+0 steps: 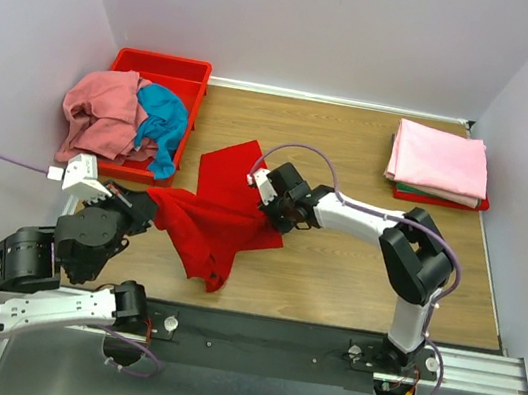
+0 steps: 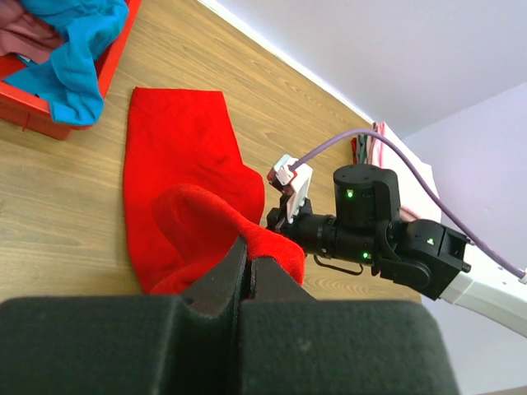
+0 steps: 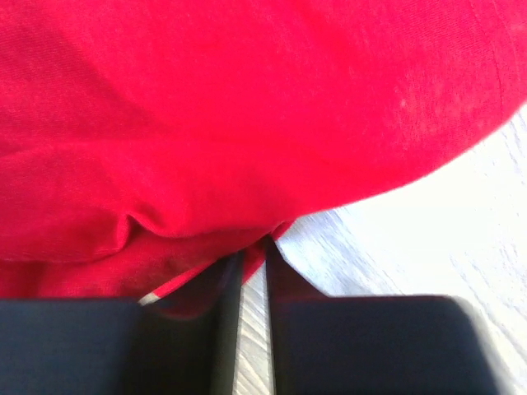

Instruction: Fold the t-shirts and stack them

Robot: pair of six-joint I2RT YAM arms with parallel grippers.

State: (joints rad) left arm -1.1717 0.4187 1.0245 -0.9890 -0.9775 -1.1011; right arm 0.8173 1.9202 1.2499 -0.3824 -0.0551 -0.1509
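Red t-shirt (image 1: pixel 215 220) – crumpled on surface (image 1: pixel 353 273), left of centre near front edge. Left gripper (image 2: pixel 247 259) clamped on its edge. Right gripper (image 3: pixel 251 262) – narrow gap, cloth at tips, hold not discernible.

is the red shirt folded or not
Not folded: the red t-shirt lies rumpled and irregular on the table, edges bunched up.

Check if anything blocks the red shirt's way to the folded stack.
Nothing loose does: bare table lies between the red shirt and the stack; only the right arm stretches across there.
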